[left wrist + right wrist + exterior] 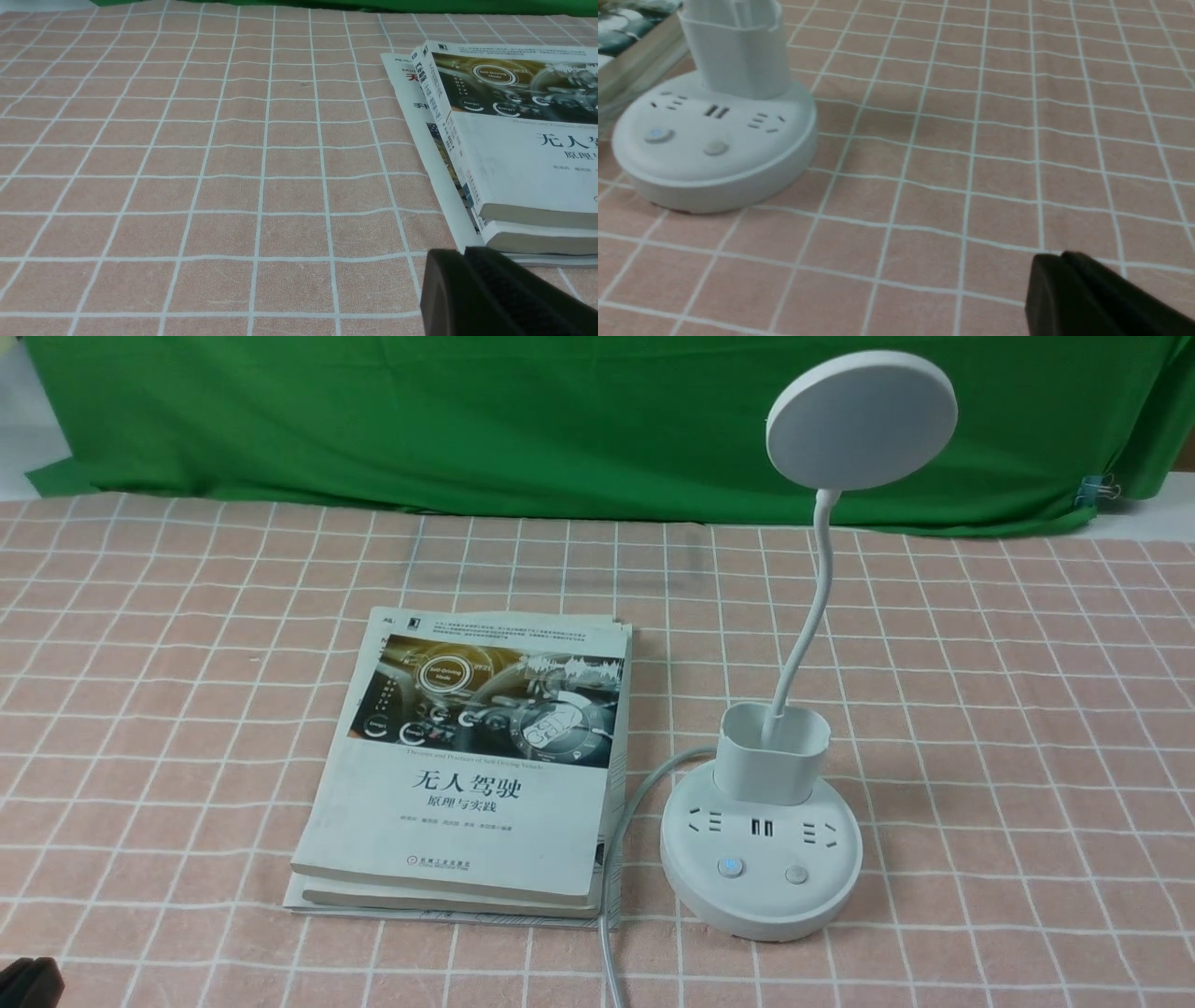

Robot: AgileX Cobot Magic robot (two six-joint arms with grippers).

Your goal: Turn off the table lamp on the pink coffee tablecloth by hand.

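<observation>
- The table lamp (761, 859) stands on the pink coffee tablecloth (187, 616), right of centre on the near side. Its disc head faces the camera, and its face is unlit.
- On the base, the left button (730, 868) glows blue and the right button (795, 875) is plain. Judging by the unlit face, the lamp is off and the press looks done.
- A stack of books (467, 756) lies just left of the base, with the grey cable (611, 896) running between them toward the near edge.
- Right gripper (1064, 270): only a dark tip shows. It is low over the cloth and apart from the base, with nothing visibly held. The jaws are nearly shut.
- Left gripper (462, 266): a dark tip shows near the books' near-left corner. The jaws are shut.
- Left to do: nothing but bring the right arm back to rest.
</observation>
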